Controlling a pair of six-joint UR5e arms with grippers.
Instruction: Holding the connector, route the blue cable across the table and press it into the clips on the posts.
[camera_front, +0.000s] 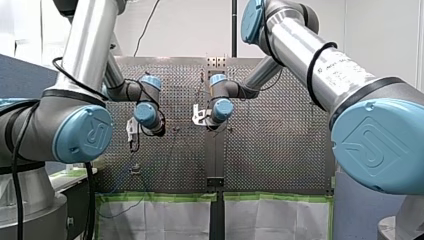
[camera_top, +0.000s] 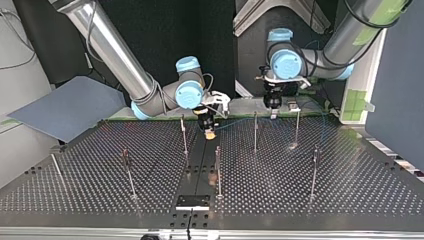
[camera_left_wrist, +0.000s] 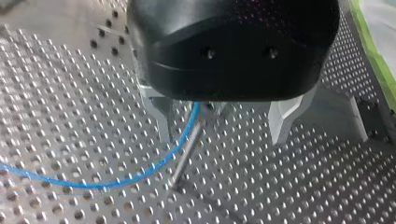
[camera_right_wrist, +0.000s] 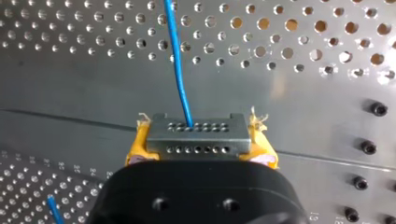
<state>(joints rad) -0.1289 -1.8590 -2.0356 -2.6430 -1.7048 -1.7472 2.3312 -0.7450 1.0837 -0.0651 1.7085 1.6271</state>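
Perforated surface (camera_top: 300, 190), top view 12 o'clock edge: right end effector (camera_top: 210, 131) clamps connector (camera_right_wrist: 196, 135); left end effector (camera_left_wrist: 224, 123) wide astride post (camera_left_wrist: 187, 151). Risk: slack blue cable (camera_left_wrist: 140, 175) slips off post.

Perforated bench (camera_top: 350, 190), with a solid strip (camera_top: 200, 165) down its middle. A small black plate (camera_top: 193, 201) sits on that strip at the near edge in the top view. A blue-grey sheet (camera_top: 65, 110) lies off the far-left corner, tilted. Front view: white panels (camera_front: 170, 220) hang below the bench's bottom edge, with green tape (camera_front: 160, 197) along their tops. Black screw heads (camera_right_wrist: 369, 147) sit in the bench plate.
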